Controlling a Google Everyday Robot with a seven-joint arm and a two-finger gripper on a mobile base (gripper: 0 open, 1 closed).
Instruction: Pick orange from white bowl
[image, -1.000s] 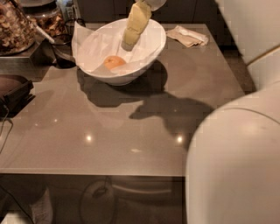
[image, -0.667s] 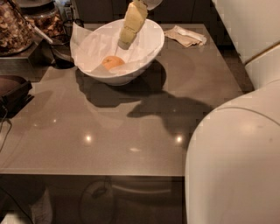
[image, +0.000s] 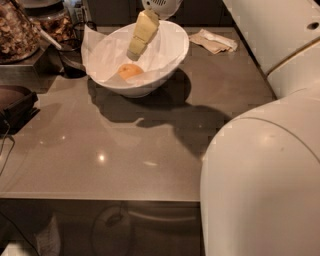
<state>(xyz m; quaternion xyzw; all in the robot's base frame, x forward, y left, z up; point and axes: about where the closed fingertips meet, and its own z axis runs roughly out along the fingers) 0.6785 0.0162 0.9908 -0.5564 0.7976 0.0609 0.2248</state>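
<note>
Camera view: small round orange (image: 130, 71) in white bowl (image: 150, 89); hand (image: 135, 52) just above, grip unclear.

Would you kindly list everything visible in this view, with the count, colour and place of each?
Wide white paper-lined bowl: one, white, far centre of the table.
Small round orange fruit: one, orange, inside the bowl.
Crumpled beige napkin: one, beige, right of the bowl, apart from it.
Glass jars of brown contents: two, clear and brown, far left.
Glossy grey table: one, grey, beneath everything.
Robot's hand: one, pale yellow, reaching down into the bowl, just above the fruit.
Robot's white arm casing: one, white, near right.
</note>
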